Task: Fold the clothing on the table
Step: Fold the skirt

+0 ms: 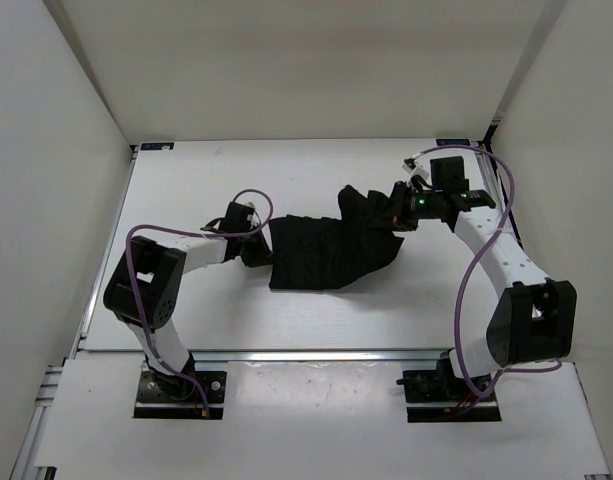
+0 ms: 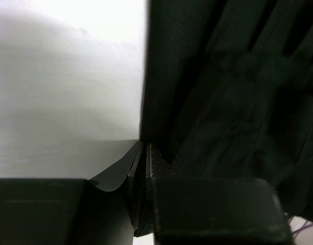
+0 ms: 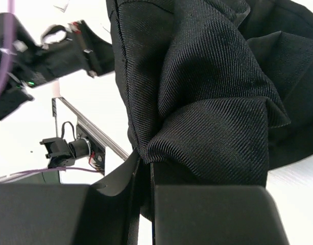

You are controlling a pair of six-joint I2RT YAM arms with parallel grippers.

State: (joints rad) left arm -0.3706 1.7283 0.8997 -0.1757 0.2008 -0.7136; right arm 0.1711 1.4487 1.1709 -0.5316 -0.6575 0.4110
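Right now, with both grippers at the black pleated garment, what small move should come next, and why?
Probably the right gripper carries its pinched bunch toward the left gripper: the black pleated fabric garment lies spread between them on the white table, not yet folded over.

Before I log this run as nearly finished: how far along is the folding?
Early, by the look of it. Done: nothing resembling a neat fold; the clothing lies rumpled mid-table. In hand: the right pincer is shut on a bunched far-right corner, and the left pincer sits at the garment's left edge, its grip unclear. Left: bringing one side over the other and flattening it.
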